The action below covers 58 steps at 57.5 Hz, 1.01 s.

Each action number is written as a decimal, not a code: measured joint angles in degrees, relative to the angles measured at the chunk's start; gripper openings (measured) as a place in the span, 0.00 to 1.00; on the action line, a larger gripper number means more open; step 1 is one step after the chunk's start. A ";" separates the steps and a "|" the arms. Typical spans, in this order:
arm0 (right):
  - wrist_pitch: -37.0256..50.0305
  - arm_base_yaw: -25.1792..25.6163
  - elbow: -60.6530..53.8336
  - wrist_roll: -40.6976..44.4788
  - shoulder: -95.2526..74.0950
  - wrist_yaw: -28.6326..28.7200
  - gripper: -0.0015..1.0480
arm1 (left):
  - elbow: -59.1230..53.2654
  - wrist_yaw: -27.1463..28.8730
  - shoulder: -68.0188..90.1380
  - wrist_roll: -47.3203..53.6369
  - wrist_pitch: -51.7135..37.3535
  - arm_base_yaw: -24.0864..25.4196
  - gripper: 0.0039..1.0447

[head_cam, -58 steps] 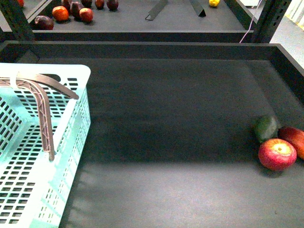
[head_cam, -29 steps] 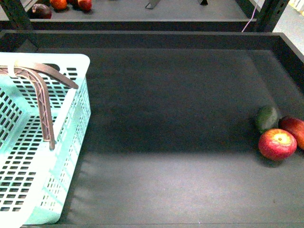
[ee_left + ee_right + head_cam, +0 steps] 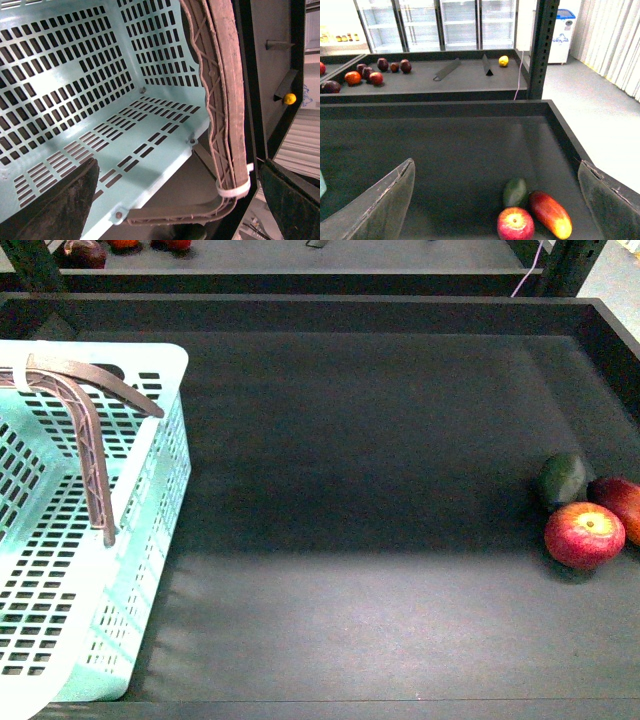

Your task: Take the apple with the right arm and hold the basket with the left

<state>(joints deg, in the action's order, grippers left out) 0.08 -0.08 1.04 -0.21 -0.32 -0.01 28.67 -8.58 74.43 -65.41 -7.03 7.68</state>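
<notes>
Dark matte tray surface (image 3: 350, 490) fills the front view, with raised black walls at the far and right sides; neither arm shows in that view.

Seen from the right wrist camera, the right gripper (image 3: 496, 165) has its two fingers (image 3: 380, 205) spread wide, with nothing between them and nothing touching them. The apple (image 3: 515, 224) lies on the tray ahead of that gap, well apart from both fingers. In the front view the apple (image 3: 584, 535) sits at the near right of the tray. It is just beside an elongated red fruit (image 3: 622, 502) on its right, which the frame edge cuts off, and a dark green fruit (image 3: 562, 480) just beyond it.

The left gripper (image 3: 178, 166) is likewise wide apart and clasps nothing. Its wrist camera looks into the basket (image 3: 75, 60), and the brown handle (image 3: 225, 100) with a white tie (image 3: 232, 190) shows between the fingers. Whether either finger touches the basket cannot be told. The basket (image 3: 150, 355) stands at the near left, cropped by the left and near frame edges, its handle (image 3: 95, 470) leaning inward.

Beyond the tray, the right wrist view shows another dark shelf with several blurred reddish fruits (image 3: 370, 75) and a small yellow one (image 3: 503, 60).
</notes>
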 joint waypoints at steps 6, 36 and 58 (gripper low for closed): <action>0.00 0.00 0.00 0.00 0.00 0.00 0.92 | 5.53 0.74 5.25 0.00 2.91 -0.07 0.93; 0.00 0.00 0.00 -0.02 0.00 0.00 0.92 | 19.63 4.46 20.50 -2.99 6.03 -1.62 0.93; 0.00 0.00 0.00 0.00 0.00 0.00 0.92 | 20.57 5.16 24.83 -3.41 6.19 -1.25 0.93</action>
<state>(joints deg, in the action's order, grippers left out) 0.08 -0.08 1.04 -0.21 -0.32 -0.01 49.23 -3.42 99.26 -68.82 -0.84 6.44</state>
